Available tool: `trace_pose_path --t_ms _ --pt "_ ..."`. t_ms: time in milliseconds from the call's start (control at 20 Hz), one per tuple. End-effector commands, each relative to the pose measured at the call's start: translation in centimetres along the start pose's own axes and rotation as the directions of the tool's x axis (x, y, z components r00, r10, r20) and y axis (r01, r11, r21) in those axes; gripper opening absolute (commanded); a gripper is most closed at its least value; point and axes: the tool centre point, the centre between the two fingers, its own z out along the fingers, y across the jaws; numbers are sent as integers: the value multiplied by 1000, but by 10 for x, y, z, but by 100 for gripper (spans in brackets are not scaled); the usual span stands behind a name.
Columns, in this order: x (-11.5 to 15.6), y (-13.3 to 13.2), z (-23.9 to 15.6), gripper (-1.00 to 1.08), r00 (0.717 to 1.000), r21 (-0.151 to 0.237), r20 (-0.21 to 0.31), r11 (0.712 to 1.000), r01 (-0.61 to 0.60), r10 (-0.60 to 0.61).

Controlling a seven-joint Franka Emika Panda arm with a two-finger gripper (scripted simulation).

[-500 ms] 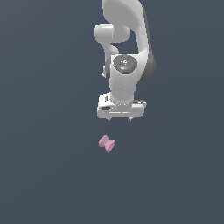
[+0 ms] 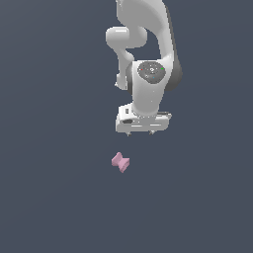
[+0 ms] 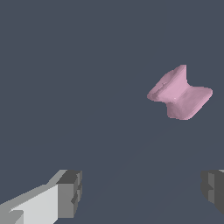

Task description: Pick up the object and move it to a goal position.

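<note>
One pink block (image 2: 120,162) lies on the plain dark floor (image 2: 49,197), alone, its narrow waist between two flared ends. No container shows in either view. One arm (image 2: 148,74) hangs over the floor with one gripper (image 2: 141,133) pointing down. In the exterior view the block sits below the gripper and slightly toward that view's left, apart from it. In the wrist view the block (image 3: 180,93) lies outside the gap between the two fingers (image 3: 70,192), which stand wide apart, holding and touching nothing.
</note>
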Motion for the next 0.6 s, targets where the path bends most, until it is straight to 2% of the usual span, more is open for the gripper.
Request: trace_pose_path --t_ms 0,300,550 --pt "-2 -5 0 100 1000 -3 4 1000 12 -12" --pt "1 -1 2 100 1000 -1 2 1000 -13 13" --pt "10 7 7 100 996 5 -3 996 -85 85"
